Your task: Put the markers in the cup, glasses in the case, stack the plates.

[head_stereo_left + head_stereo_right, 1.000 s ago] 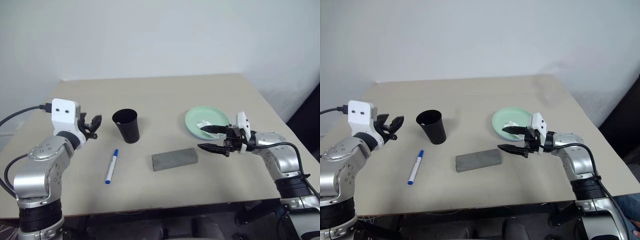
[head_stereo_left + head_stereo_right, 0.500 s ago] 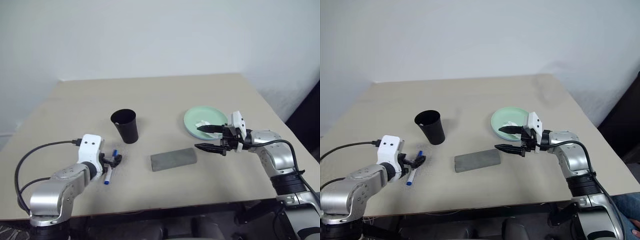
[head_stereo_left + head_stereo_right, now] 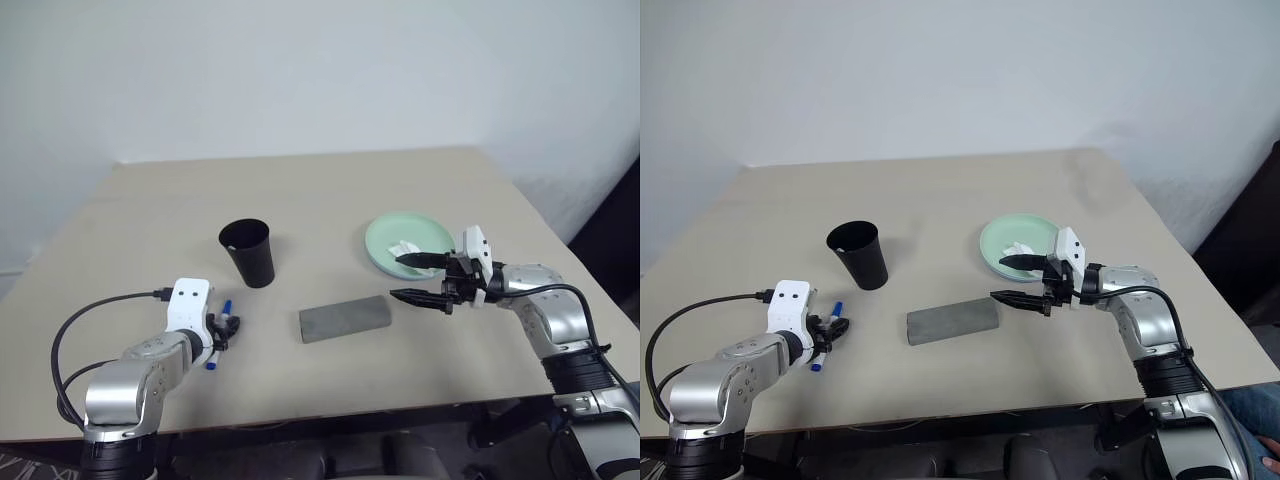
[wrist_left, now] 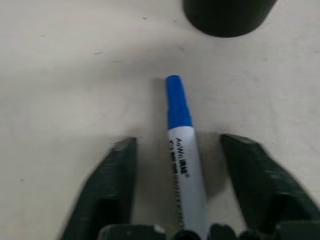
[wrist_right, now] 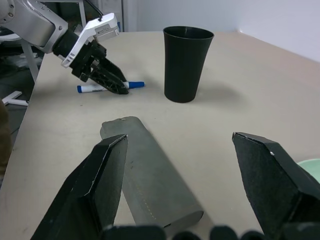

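**Left arm lowered onto marker; grasp pending**

Since a second ago the left gripper (image 4: 175,200) has dropped from beside the cup (image 3: 248,252) to the table, its fingers spread either side of the blue-capped marker (image 4: 181,145), which lies flat just short of the cup. Fingers are not yet closed on it. The right gripper (image 3: 420,278) hangs spread wide between the grey case (image 3: 344,319) and the mint plate (image 3: 405,243), holding nothing.

Step in hand: marker into cup. Next move, by my judgement: close, lift, carry over the rim.

Count: one marker on the table, one cup, one case, one plate visible, white tissue (image 3: 404,248) on it.
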You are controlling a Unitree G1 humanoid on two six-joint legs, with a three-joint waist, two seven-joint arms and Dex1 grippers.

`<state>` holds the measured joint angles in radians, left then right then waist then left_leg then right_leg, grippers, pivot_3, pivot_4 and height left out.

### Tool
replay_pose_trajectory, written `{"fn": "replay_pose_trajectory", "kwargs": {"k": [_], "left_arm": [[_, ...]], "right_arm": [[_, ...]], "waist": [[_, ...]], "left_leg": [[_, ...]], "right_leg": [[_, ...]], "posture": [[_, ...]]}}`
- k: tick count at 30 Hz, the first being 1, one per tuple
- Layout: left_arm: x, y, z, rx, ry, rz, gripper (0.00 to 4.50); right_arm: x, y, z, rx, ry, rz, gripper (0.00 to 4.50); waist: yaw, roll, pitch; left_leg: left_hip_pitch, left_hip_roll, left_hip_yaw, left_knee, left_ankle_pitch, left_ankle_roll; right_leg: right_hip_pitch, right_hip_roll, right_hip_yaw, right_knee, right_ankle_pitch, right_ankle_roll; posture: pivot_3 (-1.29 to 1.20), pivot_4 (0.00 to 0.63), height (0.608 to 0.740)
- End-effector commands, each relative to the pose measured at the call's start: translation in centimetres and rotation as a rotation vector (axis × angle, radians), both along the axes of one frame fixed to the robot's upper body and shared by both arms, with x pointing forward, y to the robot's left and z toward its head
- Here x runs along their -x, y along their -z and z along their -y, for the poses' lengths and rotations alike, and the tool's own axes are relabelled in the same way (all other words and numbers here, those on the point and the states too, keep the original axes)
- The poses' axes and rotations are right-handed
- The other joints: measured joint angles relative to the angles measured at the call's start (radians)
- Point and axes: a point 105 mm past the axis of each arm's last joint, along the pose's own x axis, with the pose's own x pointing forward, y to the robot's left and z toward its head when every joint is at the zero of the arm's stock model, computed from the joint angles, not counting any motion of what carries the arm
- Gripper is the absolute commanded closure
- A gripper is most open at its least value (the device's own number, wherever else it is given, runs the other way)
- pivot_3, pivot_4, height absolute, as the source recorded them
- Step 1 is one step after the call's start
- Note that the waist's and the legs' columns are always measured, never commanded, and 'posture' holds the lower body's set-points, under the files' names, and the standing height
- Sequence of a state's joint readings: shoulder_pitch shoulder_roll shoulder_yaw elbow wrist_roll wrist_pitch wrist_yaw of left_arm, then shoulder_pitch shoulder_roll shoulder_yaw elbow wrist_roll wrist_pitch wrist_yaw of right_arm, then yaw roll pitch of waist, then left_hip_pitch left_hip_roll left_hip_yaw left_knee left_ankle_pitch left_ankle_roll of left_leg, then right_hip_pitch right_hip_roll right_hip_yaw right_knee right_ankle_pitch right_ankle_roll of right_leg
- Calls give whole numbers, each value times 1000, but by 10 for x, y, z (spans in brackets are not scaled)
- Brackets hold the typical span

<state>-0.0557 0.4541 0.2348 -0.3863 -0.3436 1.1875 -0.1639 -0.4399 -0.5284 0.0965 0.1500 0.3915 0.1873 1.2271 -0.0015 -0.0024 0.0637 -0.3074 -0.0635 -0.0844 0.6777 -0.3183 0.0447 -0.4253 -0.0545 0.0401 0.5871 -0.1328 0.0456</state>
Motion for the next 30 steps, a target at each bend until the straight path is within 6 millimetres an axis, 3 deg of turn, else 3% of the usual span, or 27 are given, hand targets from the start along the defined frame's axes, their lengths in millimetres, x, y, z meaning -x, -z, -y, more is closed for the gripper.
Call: {"fn": "replay_pose_trajectory", "kwargs": {"k": [1,5,11,15,18,21,24,30], "left_arm": [[-3,-2,1,-4,9,7,3099],[-3,-1,1,-4,10,7,4356],[-6,-9,6,5,66,48,4365],[-6,-23,35,42,261,111,4365],[-2,-36,69,89,476,179,4365],[-12,-60,96,107,613,332,4365],[-32,-91,106,122,623,516,4365],[-80,-148,93,56,458,885,4365]], "right_arm": [[0,-17,1,-12,0,72,880],[0,-17,1,-13,0,74,880],[1,-17,0,-11,-3,73,880],[0,-16,-1,-10,-7,72,880],[-2,-17,-2,-10,-9,74,880],[-4,-18,-4,-12,-8,80,880],[-4,-18,-5,-14,-7,86,880],[-2,-27,-5,-46,0,104,880]], "waist": [[0,0,0],[0,0,0],[0,0,0],[0,0,0],[0,0,0],[0,0,0],[1,-1,0],[0,0,0]], "left_leg": [[0,1,0,0,0,0],[0,2,0,0,0,0],[0,2,0,0,0,-1],[0,2,0,0,0,-1],[-1,2,1,0,0,0],[-1,2,1,0,-1,0],[-1,2,1,0,0,0],[-1,3,2,1,1,2]], "right_leg": [[0,0,0,0,0,0],[0,2,0,0,0,0],[0,2,0,0,0,0],[0,2,0,-1,-1,-2],[-1,2,0,-2,-1,-2],[-1,2,0,-2,-1,-2],[0,2,0,-2,-1,-2],[0,3,0,-2,-1,-2]], "posture": [[0,0,740],[0,0,740],[0,0,740],[0,0,740],[0,0,740],[0,0,740],[0,0,740],[0,0,740]]}}
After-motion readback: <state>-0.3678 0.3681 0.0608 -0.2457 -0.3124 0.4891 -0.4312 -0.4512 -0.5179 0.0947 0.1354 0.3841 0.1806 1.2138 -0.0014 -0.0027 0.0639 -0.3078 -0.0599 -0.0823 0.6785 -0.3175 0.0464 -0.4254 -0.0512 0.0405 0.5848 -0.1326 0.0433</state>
